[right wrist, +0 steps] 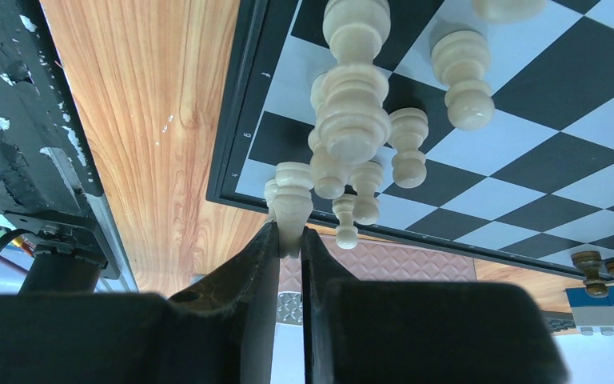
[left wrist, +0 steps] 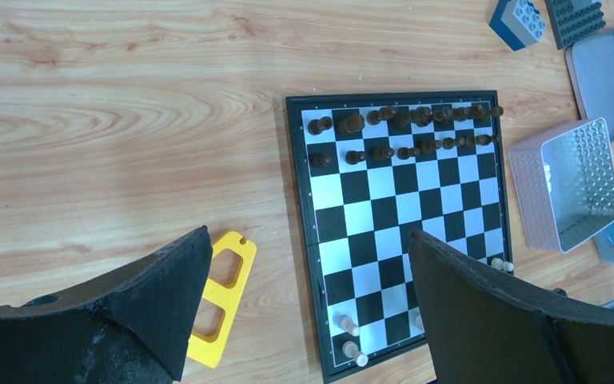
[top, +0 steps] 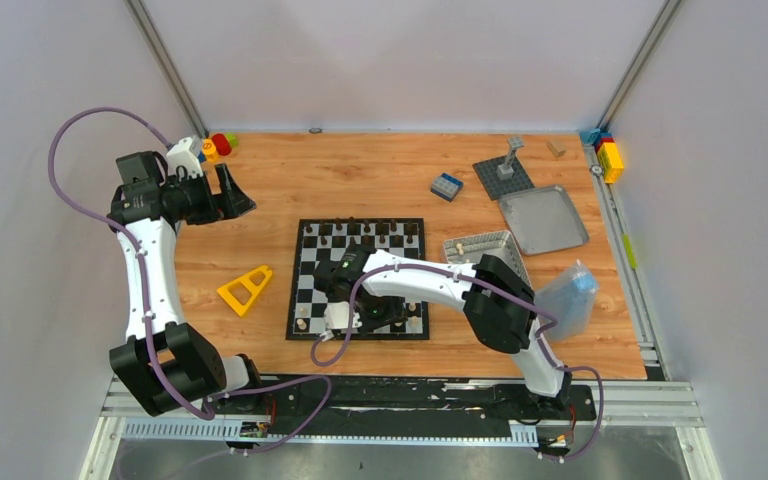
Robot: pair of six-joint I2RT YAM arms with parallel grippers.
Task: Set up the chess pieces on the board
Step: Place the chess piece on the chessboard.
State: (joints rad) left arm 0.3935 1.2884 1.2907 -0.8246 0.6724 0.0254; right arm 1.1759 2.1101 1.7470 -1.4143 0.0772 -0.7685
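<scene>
The board (top: 310, 285) lies in the middle of the table. Dark chess pieces (top: 365, 232) fill its two far rows, also seen in the left wrist view (left wrist: 404, 132). My right gripper (right wrist: 289, 240) reaches over the board's near edge and is shut on a cream chess piece (right wrist: 290, 200), beside the board's border (right wrist: 232, 120). Several more cream pieces (right wrist: 356, 104) stand close by on the near rows. My left gripper (left wrist: 310, 236) hangs open high above the table's left side, holding nothing. Two cream pieces (left wrist: 350, 324) stand at the board's near left corner.
A yellow triangular block (top: 245, 290) lies left of the board. Right of it stand a metal tin (top: 487, 250), its lid (top: 543, 218), a grey studded plate (top: 503, 177), a blue brick (top: 446, 186) and a blue bag (top: 567, 298). Coloured bricks (top: 608, 158) sit at the back right.
</scene>
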